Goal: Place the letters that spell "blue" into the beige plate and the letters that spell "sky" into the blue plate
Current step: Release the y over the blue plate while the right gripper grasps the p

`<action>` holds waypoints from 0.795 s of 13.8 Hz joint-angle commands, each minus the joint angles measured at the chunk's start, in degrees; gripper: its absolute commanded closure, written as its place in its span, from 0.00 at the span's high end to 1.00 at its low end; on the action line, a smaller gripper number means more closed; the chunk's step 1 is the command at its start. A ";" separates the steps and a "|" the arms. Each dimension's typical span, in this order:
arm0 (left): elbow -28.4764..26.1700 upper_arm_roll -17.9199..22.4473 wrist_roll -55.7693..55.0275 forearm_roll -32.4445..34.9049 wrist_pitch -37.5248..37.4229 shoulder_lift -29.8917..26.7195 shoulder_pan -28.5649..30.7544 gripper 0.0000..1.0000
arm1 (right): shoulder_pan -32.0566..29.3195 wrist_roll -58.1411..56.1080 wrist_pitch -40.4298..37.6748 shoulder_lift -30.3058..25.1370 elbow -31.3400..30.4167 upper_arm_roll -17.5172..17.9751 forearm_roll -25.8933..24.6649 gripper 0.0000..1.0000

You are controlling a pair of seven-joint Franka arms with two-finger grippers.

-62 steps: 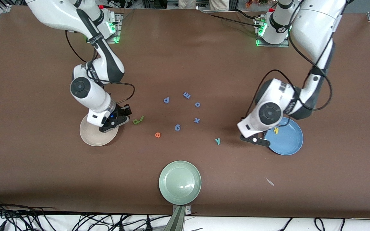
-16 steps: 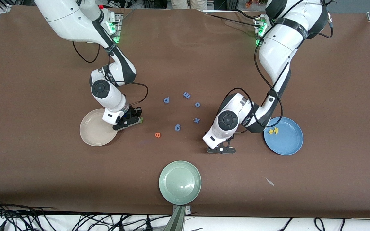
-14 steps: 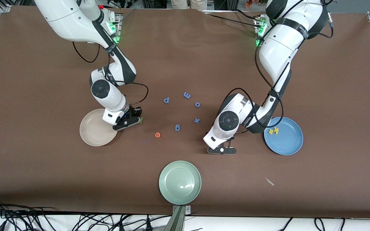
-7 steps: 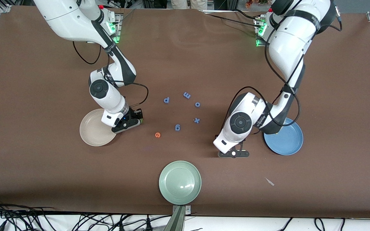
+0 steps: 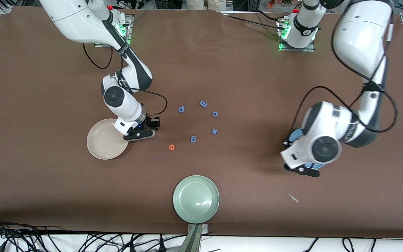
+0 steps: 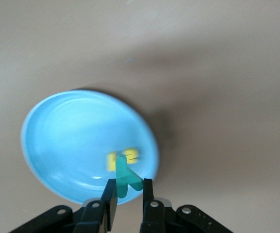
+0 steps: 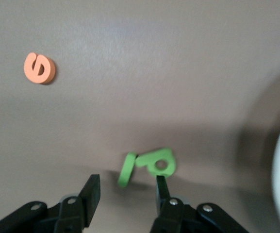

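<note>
My left gripper [image 6: 127,191] is shut on the teal y [image 6: 125,175] and hangs over the rim of the blue plate [image 6: 67,141], where two yellow letters [image 6: 123,158] lie. In the front view the left gripper [image 5: 301,170] and its arm cover most of the blue plate [image 5: 293,135]. My right gripper [image 7: 127,187] stands open just above the table beside the beige plate [image 5: 101,145]. The green l [image 7: 126,170] and the olive-green b [image 7: 157,163] lie side by side at its fingertips, the b against one of them. The orange e [image 5: 171,147] lies alone on the table.
Blue letters p [image 5: 181,109], m [image 5: 203,104], o [image 5: 215,114], x [image 5: 214,131] and g [image 5: 193,139] are scattered mid-table. A pale green plate [image 5: 196,198] sits near the front edge. A small white scrap [image 5: 294,198] lies toward the left arm's end.
The left arm has lifted the teal y off the table and carried it to the blue plate. The right gripper's jaws have closed a little beside the beige plate.
</note>
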 commanded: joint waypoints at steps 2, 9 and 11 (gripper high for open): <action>-8.53 -0.73 10.37 1.35 7.64 -2.07 5.94 0.23 | 0.55 6.47 -1.63 -0.68 0.00 0.60 0.41 0.53; -14.44 -1.08 10.38 5.31 16.37 -3.46 6.92 1.00 | 0.55 8.51 -0.93 0.29 0.70 0.52 0.32 0.49; -14.27 -1.17 10.12 4.96 15.94 -6.36 6.74 1.00 | 0.47 8.42 -0.93 0.64 0.70 0.34 0.24 0.47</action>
